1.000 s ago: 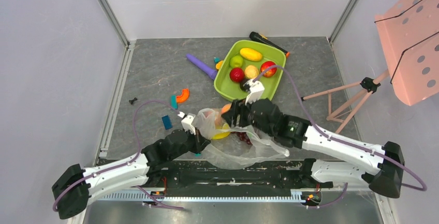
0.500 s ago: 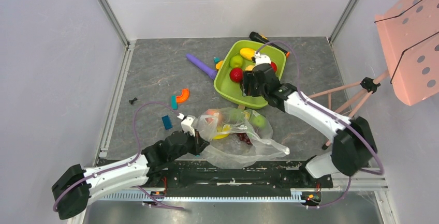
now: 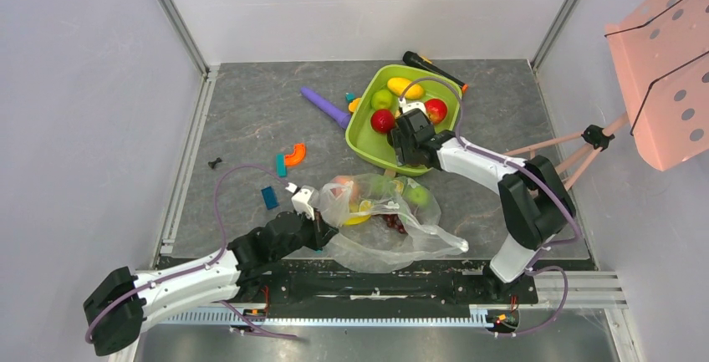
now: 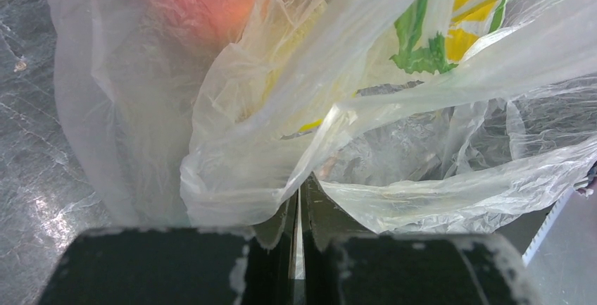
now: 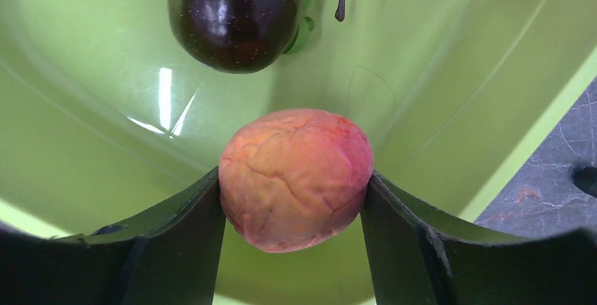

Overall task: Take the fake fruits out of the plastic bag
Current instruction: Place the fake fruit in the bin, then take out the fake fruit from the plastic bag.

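The clear plastic bag [image 3: 380,221] lies crumpled near the front, with a peach-red fruit [image 3: 343,187], a yellow fruit [image 3: 359,211], a green fruit [image 3: 418,196] and dark grapes [image 3: 393,223] showing through it. My left gripper [image 3: 316,221] is shut on the bag's left edge; the film [image 4: 281,136] is pinched between its jaws [image 4: 299,199]. My right gripper [image 3: 407,151] is over the lime-green tray [image 3: 365,140] and is shut on a peach-orange fruit [image 5: 296,177], held just above the tray floor [image 5: 436,58]. A dark glossy fruit [image 5: 236,13] lies beyond it.
The tray also holds a red fruit [image 3: 383,120], a green one [image 3: 381,99], a yellow one [image 3: 405,87] and a red-yellow one [image 3: 436,110]. A purple stick [image 3: 325,106], orange and teal blocks [image 3: 288,158], a black tool [image 3: 431,67] and a pink stand [image 3: 577,149] are nearby.
My right arm has gone from the bag to the tray carrying the peach-orange fruit, and has lowered it into the tray. My left gripper has kept hold of the bag.
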Controlling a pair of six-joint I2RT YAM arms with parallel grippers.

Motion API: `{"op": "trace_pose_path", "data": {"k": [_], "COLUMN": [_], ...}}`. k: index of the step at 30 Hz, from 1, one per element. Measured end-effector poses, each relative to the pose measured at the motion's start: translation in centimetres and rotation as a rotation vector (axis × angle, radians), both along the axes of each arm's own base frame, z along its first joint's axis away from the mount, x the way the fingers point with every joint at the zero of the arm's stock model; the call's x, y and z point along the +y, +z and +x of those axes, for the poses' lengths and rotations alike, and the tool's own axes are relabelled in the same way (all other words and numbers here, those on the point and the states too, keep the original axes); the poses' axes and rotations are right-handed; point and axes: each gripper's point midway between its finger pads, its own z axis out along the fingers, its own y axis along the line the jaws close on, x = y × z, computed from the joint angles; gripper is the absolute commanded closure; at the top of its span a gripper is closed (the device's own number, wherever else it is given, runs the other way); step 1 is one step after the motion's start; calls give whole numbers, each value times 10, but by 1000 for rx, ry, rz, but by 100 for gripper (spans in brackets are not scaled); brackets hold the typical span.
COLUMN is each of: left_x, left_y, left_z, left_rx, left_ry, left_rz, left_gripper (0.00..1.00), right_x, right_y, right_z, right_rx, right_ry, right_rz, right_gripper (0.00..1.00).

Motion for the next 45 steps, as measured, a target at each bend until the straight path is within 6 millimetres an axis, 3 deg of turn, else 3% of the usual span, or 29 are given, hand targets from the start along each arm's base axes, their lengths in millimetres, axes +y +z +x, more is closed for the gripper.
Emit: {"op": "trace_pose_path", "data": {"k": [4,8,14,17,22,27,32,34,36,40,45], "left_x": [1,1,1,1,1,1,1,1,2,2,3], "left_y": [-2,-3,-3,-3,-4,-4,-5,-5,-5,-6,-5], "left_z": [0,0,0,0,-1,0,-1,-1,0,0,2], "left_rx": [5,7,8,8,10,10,10,11,12,11,4], "left_ry": [0,0,1,1,1,1,1,1,2,7,16], "left_rz": [8,11,12,12,15,15,16,17,19,23,22], "left_gripper": [91,91,91,91,91,91,92,92,92,92,93], "right_x": [-5,-9,-11,-11,-9,3,47,75,94,109,127], "right_y": [-12,-17,-14,-9,23,100,181,201,209,199,151], "right_z": [3,7,10,11,14,5,-45,-77,-105,-147,-197], "right_rx": [23,33,30,31,-21,-190,-398,-449,-469,-452,-333], "right_ry": [-8,-18,-17,-11,5,76,303,441,554,726,932], "right_rz": [-43,-62,-77,-83,-60,71,201,248,284,337,342], "right_gripper": [41,28,11,9,10,14,16,18,19,22,35]}}
